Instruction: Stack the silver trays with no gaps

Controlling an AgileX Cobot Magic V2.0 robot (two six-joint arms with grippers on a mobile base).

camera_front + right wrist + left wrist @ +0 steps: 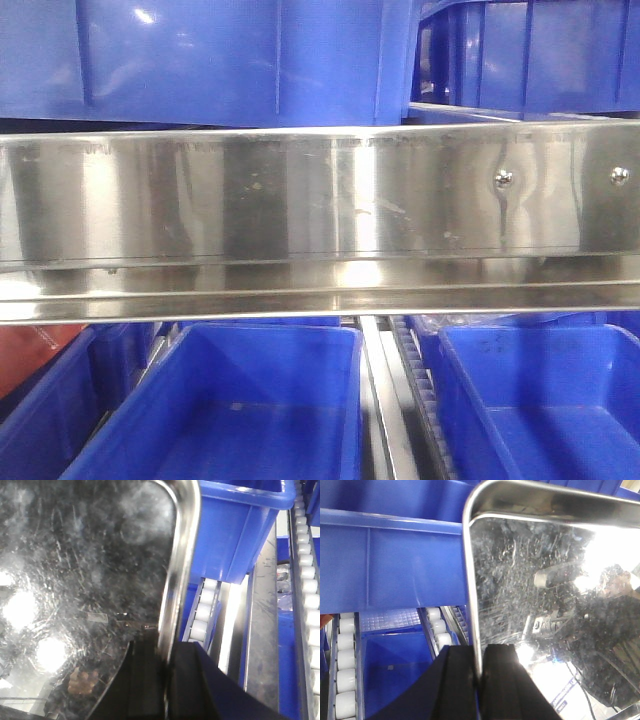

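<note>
Your left fingers (455, 680) are closed to a thin slit on the left rim of a silver tray (545, 605), with the rim clamped between them. Your right fingers (195, 680) pinch a tray rim the same way on the opposite side. I judge it is the same tray, held between both arms, though no view shows it whole. It sits over the white rollers (345, 655) of the rack, close in front of a blue bin (395, 560). Whether its underside rests on anything is hidden. The front view gives you no help: a steel rail (300, 195) with two screw heads (504, 179) fills it, and only bins show above and below.

You look to be in the carry step, with the tray gripped but not yet placed. No second tray shows, so find it first. Then bring this one over it, square the rounded corners and rims, keep both sides level, and lower evenly. A tilt would likely wedge one side and leave a gap. Release only once the rims sit flush.
</note>
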